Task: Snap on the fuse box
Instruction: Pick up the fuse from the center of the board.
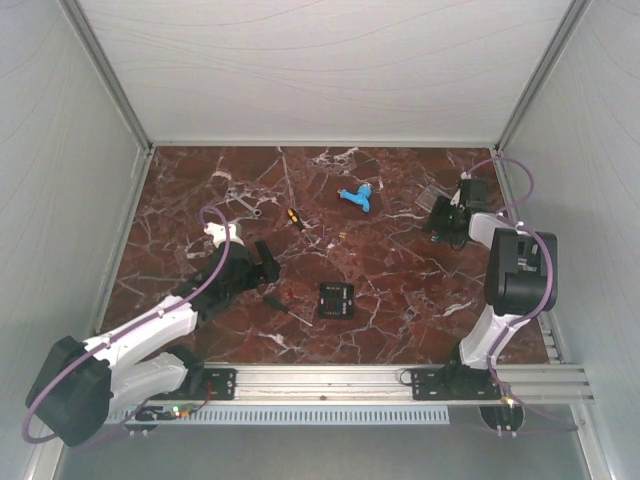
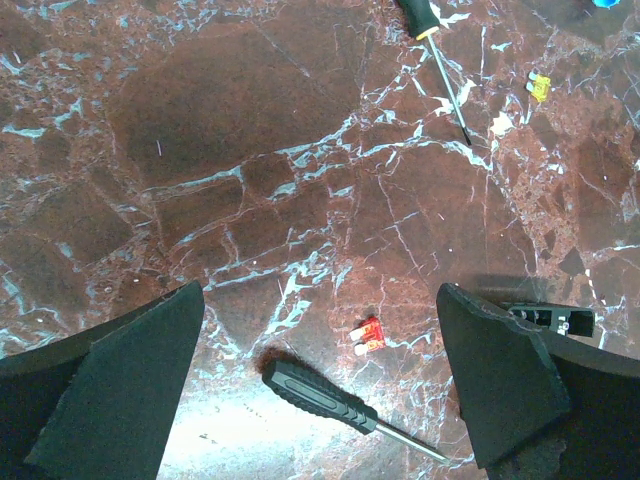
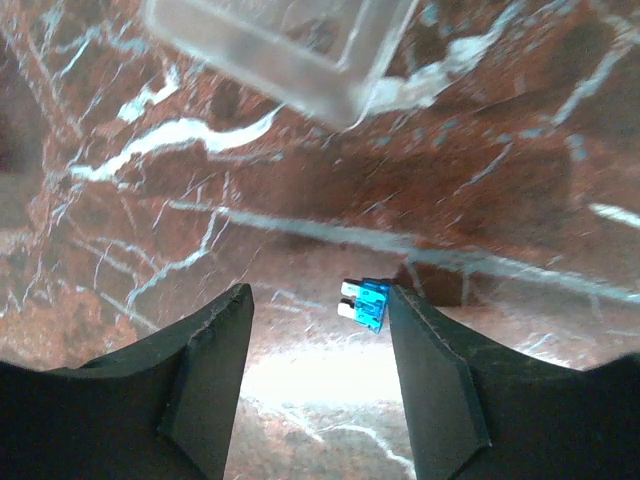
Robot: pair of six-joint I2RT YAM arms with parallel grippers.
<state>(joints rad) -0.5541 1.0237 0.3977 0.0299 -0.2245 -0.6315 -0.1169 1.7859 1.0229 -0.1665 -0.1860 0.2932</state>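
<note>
The black fuse box (image 1: 337,300) with coloured bits inside lies near the middle front of the table; its edge shows behind my left gripper's right finger (image 2: 552,319). Its clear square cover (image 3: 280,48) lies apart at the far right (image 1: 432,197), just ahead of my right gripper (image 1: 443,217). My right gripper (image 3: 320,325) is open and hovers low; a small blue fuse (image 3: 364,304) lies against its right finger. My left gripper (image 1: 262,268) is open and empty, left of the fuse box. In its wrist view (image 2: 320,335) a black-handled screwdriver (image 2: 320,392) and a red fuse (image 2: 368,336) lie between the fingers.
A light-blue plastic piece (image 1: 356,197) lies at the back middle. A yellow-and-black screwdriver (image 1: 296,218) and a metal wrench (image 1: 245,203) lie back left. A small yellow fuse (image 2: 539,88) lies near that screwdriver's tip. White walls enclose the table.
</note>
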